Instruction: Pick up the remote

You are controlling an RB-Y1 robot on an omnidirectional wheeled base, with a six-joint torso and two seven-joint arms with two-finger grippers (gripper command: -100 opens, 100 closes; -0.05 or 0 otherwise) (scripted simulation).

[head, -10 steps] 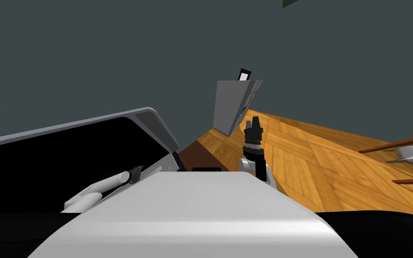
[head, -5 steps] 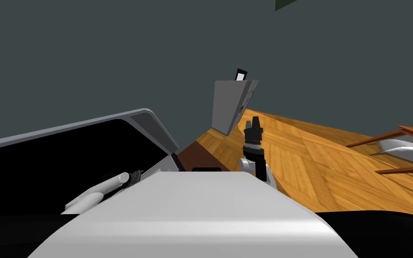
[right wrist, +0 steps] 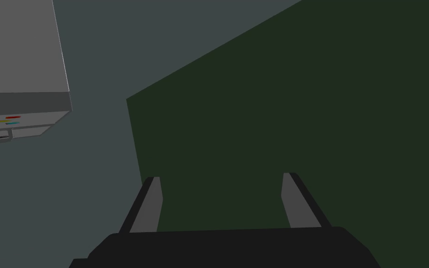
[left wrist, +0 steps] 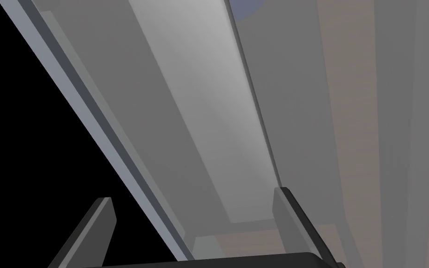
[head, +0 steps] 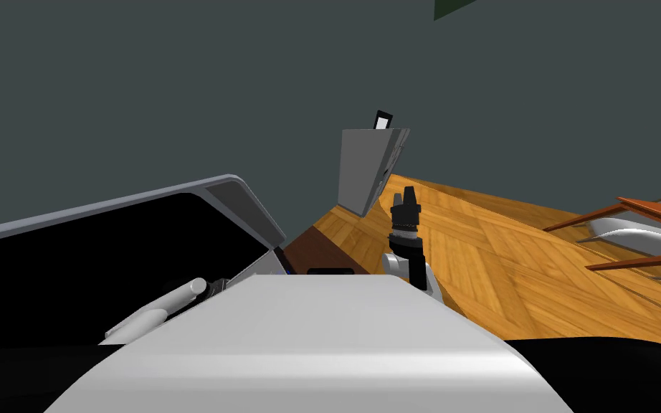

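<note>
Left end effector [left wrist: 192,195], fingers apart, faces a grey frame [head: 243,193]. I can't make out the remote.

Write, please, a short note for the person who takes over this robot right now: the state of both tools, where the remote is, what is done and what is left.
Left tool: open, holds nothing, low beside the grey-framed black panel.
Right tool: open, holds nothing, raised above the wooden floor.
Remote: not identified for sure. The small dark flat thing just ahead is part of the robot, not the remote.
Done: nothing grasped.
Left: find the remote, bring one tool over it, close, lift.
</note>
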